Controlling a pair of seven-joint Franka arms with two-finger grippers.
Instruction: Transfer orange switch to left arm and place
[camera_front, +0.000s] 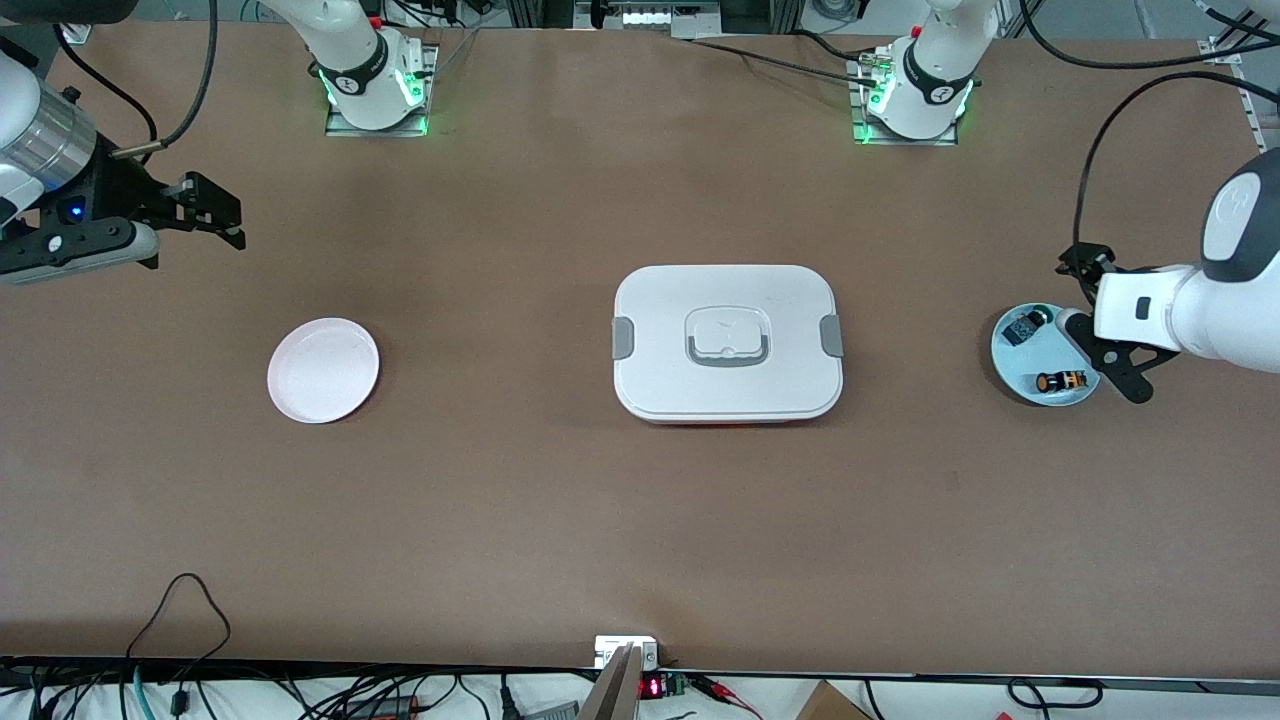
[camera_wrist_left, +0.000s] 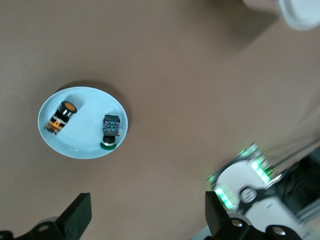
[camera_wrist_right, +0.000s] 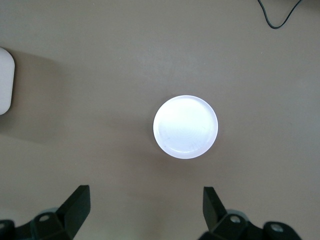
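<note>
Two glossy white jointed arms are showing: green lights are glowing round the right arm (camera_front: 365, 75) base and left arm (camera_front: 925, 85) base, black cables are trailing off, and black fingers (camera_wrist_right: 75, 207) are tipping each wrist.

Item, left arm (camera_front: 1200, 310): cut off by the front view's edge past the elbow, and I saw its wrist covering part of the pale blue plate (camera_front: 1020, 378). Item, green-capped switch (camera_front: 1025, 325): in full view beside that wrist in the front view, its markings too small for me to read. Item, orange switch (camera_front: 1061, 381): its markings likewise too small. Item, right arm (camera_front: 40, 150): only the base, lower part, wrist and right gripper (camera_front: 232, 220) fell inside the front view. Item, box (camera_wrist_right: 4, 80): only a corner showed in the right wrist view. Item, left gripper (camera_wrist_left: 145, 220): only its fingertips (camera_wrist_left: 77, 212) showed in its own view, the rest cropped.
</note>
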